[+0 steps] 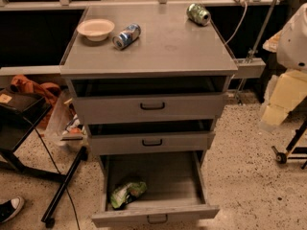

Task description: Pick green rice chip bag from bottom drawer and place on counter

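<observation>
Floor (pixel 240 176): speckled pale stone, which we see on both sides of the cabinet.
Cabinet (pixel 120 110): grey metal, three drawers, standing mid-view.
Table (pixel 163 51): the cabinet's flat grey top, carrying three items by our count.
Bowl (pixel 96 29): white, upright, near the back left corner of the table.
Blue can (pixel 126 36): lying on its side, just beside the bowl on its right.
Green can (pixel 198 14): lying on its side near the back right corner, well apart from the other two.
Top drawer (pixel 192 107): pulled out a little, with a dark gap above its front.
Middle drawer (pixel 115 143): likewise a little way out.
Bottom drawer (pixel 168 176): pulled far out, so we look down into it.
Green rice chip bag (pixel 127 193): crumpled, lying on the bottom drawer's floor at its front left, close to the front wall.
Claw (pixel 280 102): pale part at the right edge, beside the cabinet and well apart from the bag; we cannot tell how far open it is.
Left side: dark stand (pixel 19 114), orange cloth (pixel 33 87) and a shoe (pixel 9 209) at the lower corner.
</observation>
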